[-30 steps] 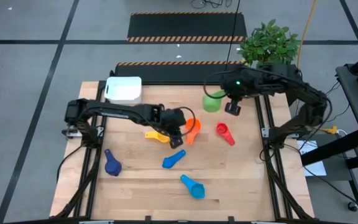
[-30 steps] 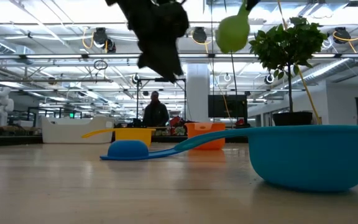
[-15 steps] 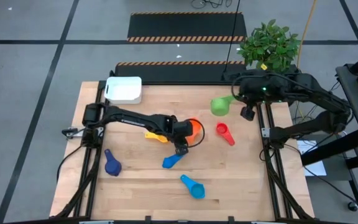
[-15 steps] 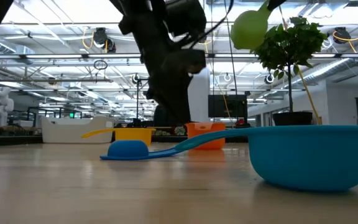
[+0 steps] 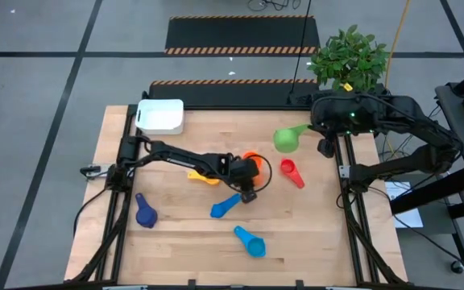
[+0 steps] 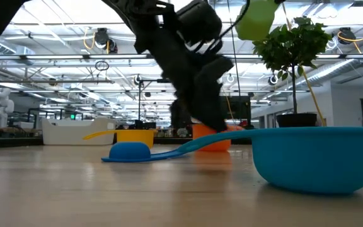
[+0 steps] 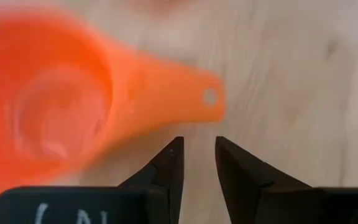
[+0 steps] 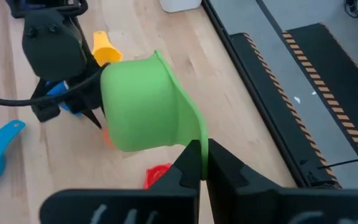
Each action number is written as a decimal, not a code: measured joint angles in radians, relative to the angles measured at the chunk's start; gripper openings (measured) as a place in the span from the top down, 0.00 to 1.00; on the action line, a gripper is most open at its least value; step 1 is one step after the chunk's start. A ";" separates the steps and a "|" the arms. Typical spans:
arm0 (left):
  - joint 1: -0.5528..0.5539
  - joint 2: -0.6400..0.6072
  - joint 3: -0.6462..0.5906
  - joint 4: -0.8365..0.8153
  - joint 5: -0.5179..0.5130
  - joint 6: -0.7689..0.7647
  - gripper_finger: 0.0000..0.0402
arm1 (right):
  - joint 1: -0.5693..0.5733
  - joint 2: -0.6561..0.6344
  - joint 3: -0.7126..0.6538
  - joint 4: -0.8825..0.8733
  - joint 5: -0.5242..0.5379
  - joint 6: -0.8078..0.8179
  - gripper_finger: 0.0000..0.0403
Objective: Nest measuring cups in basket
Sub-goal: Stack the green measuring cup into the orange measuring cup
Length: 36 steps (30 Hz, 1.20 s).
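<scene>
Nothing in the basket (image 5: pixel 160 118) yet, parked way up at 10 o'clock on the table (image 5: pixel 312 234). Cups scattered mid-table.

Right gripper (image 8: pixel 199 163) pinched tight on the green cup (image 8: pixel 145 106) by its handle, held up in the air around 2 o'clock, bowl hanging out sideways. Clamped on just a thin edge of handle, so could easily swing or slip out on a fast move toward the basket.

Left gripper (image 7: pixel 197 163) down low at table centre, right beside the orange cup (image 7: pixel 61 118). Fingers (image 7: pixel 169 171) narrowed to a small gap but pinching nothing: the orange handle sits just past the tips, not between them. Closing from here probably grabs air, or nudges the cup away across the wood.

Yellow cup (image 5: pixel 202 176) lying just at 9 o'clock of the orange one, half under the left arm, so might get bumped. Red cup (image 5: pixel 290 171) at 3 o'clock of centre, a lighter blue cup (image 5: pixel 225 207) near 6, another lighter blue (image 5: pixel 250 241) further toward 6, dark blue cup (image 5: pixel 145 213) off at 8.

Also a long reach to the basket for the right arm, with a risk of crossing paths.
</scene>
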 joint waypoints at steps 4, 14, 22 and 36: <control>0.010 0.042 0.000 0.185 -0.060 -0.065 0.77 | 0.000 -0.005 0.000 -0.001 0.004 0.007 1.00; 0.058 -0.055 0.001 0.134 0.028 -0.365 0.77 | -0.001 -0.015 -0.049 0.012 -0.001 0.107 1.00; 0.008 -0.251 0.000 -0.178 -0.006 -0.278 0.77 | 0.000 -0.056 -0.298 0.292 -0.053 -0.188 1.00; -0.180 -0.480 0.000 -0.641 -0.214 -0.528 0.77 | -0.011 -0.050 -0.886 1.195 -0.039 -0.825 1.00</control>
